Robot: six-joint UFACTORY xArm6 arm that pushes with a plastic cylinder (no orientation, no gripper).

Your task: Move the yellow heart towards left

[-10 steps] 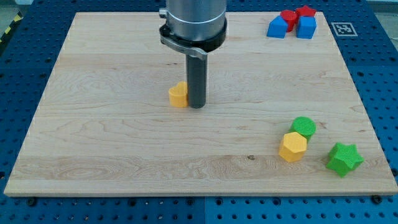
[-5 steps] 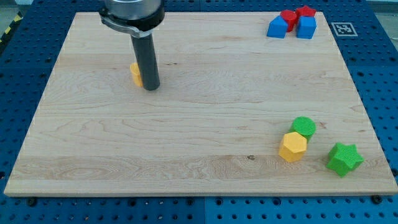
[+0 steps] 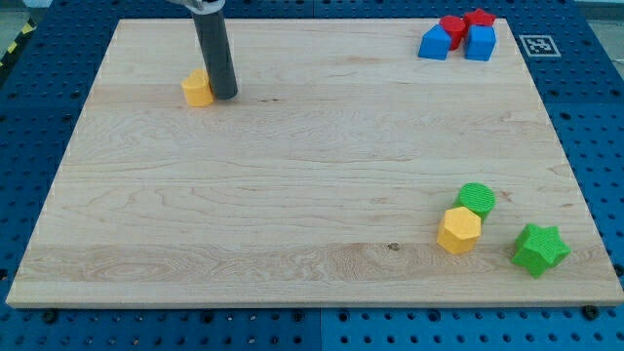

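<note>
My tip, the lower end of the straight dark rod that serves as the end effector, sits on the pale wooden counter in the view's upper left, and the small yellow heart-shaped plastic block lies right against it on the view's left side, touching or as near as makes no difference. There are no jaws here to open or close: the rod grips nothing, it simply stands upright beside the block. The yellow heart looks chunky and matte, its right edge partly hidden behind the rod, so its lobes are hard to make out. Well apart, near the view's lower right, a yellow hexagonal block sits just below a green round block, seemingly touching it, with a green star-shaped block close by on the right. Up in the top right corner, two blue blocks and two red blocks huddle together.
</note>
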